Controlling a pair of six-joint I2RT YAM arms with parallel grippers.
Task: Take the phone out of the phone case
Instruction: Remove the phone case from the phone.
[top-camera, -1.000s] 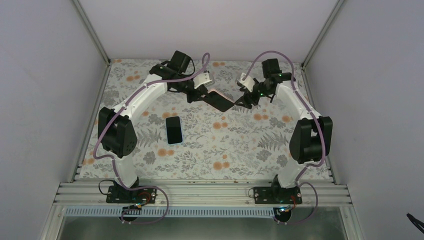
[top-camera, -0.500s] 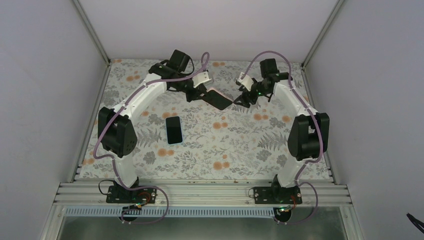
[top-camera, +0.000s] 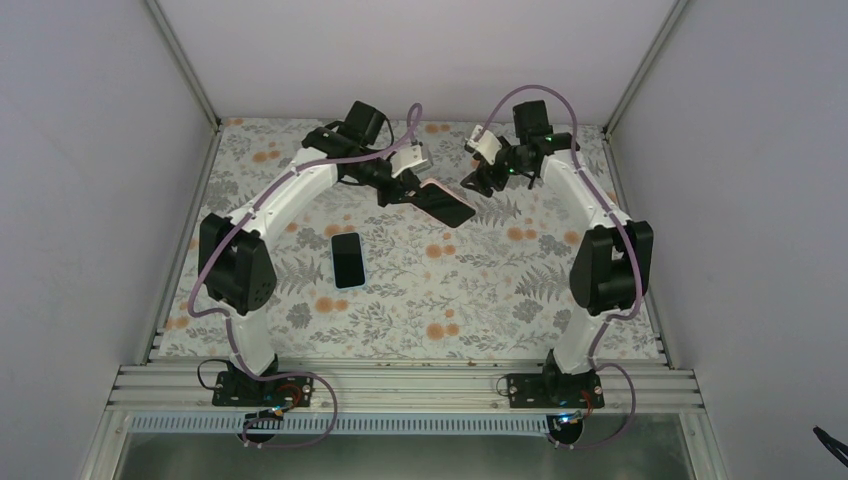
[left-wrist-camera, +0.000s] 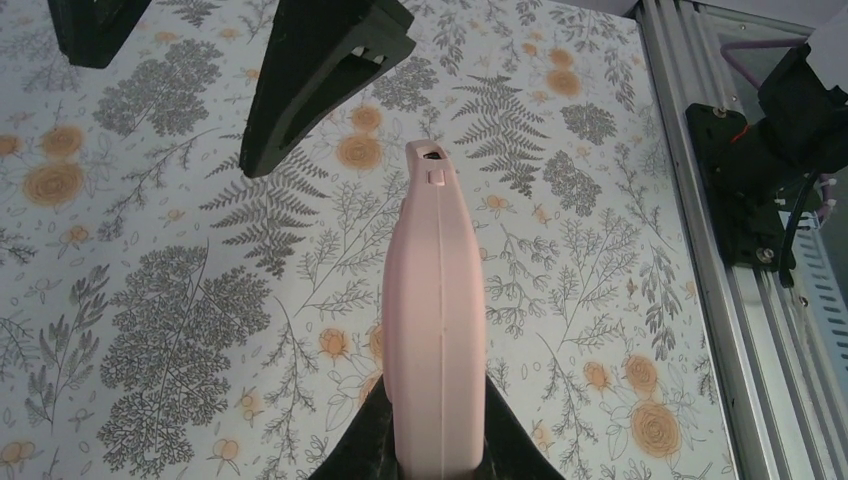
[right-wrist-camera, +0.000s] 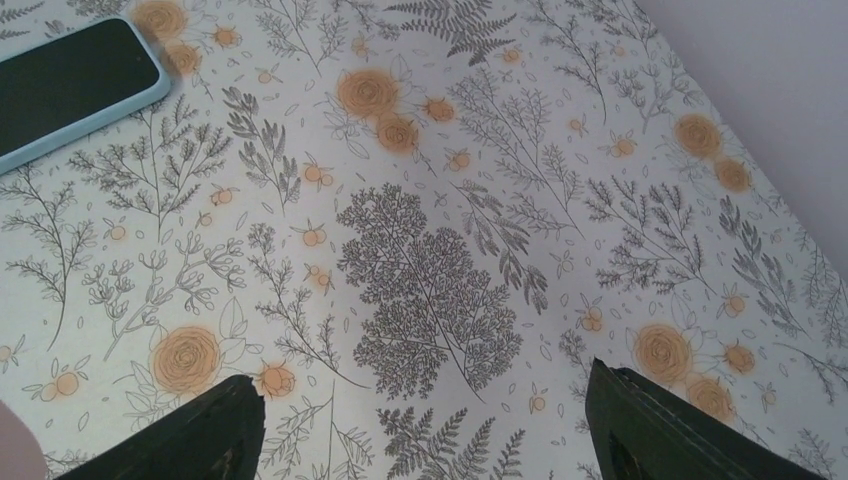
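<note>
My left gripper (top-camera: 412, 192) is shut on one end of a pink phone case (top-camera: 447, 204) and holds it in the air above the back of the table. The case's dark face points up. In the left wrist view the case (left-wrist-camera: 432, 300) stands edge-on between my fingers (left-wrist-camera: 372, 440). My right gripper (top-camera: 474, 184) is open and empty, just behind the free end of the case and apart from it. Its black fingers (left-wrist-camera: 318, 75) show at the top of the left wrist view. The right wrist view shows my open right gripper (right-wrist-camera: 425, 425) over bare table.
A second phone with a light blue edge (top-camera: 347, 259) lies flat, screen up, on the floral table (top-camera: 450, 290) left of centre. It also shows in the right wrist view (right-wrist-camera: 70, 85). White walls close the back and sides. An aluminium rail (top-camera: 400, 385) runs along the near edge.
My right gripper has drawn back from the free corner of the pink case toward the rear wall and is now apart from it. My left gripper still holds the case, shifted slightly.
</note>
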